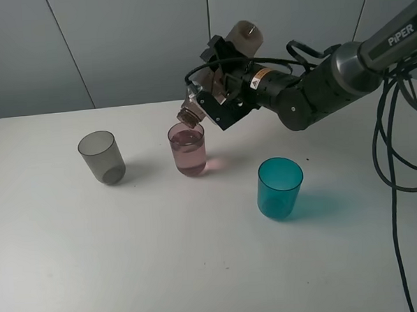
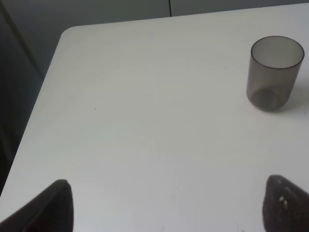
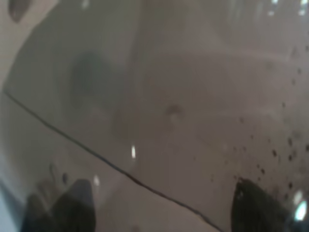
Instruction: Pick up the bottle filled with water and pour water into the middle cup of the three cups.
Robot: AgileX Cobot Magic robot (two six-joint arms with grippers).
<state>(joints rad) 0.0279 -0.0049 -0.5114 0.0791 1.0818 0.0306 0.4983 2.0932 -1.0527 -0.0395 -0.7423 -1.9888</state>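
The right gripper [image 1: 220,85] clamps the bottle [image 1: 243,35] mid-body, neck dipping below it at the pink cup [image 1: 188,153]; slick, light plastic, I'd say.

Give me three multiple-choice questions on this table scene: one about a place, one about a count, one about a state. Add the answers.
1. Where is the mouth of the bottle?
A. At the grey cup
B. At the pink cup
C. At the teal cup

2. How many cups stand on the table?
A. Two
B. Three
C. Four

3. How is the bottle placed?
A. Upright on the table
B. Lying on the table
C. Tilted, gripped by the right tool

Answers:
1 B: the neck points down to the pink cup's rim.
2 B: there is a grey cup, the pink cup and a teal cup.
3 C: the right tool holds it off the table, with the base raised and the neck low.
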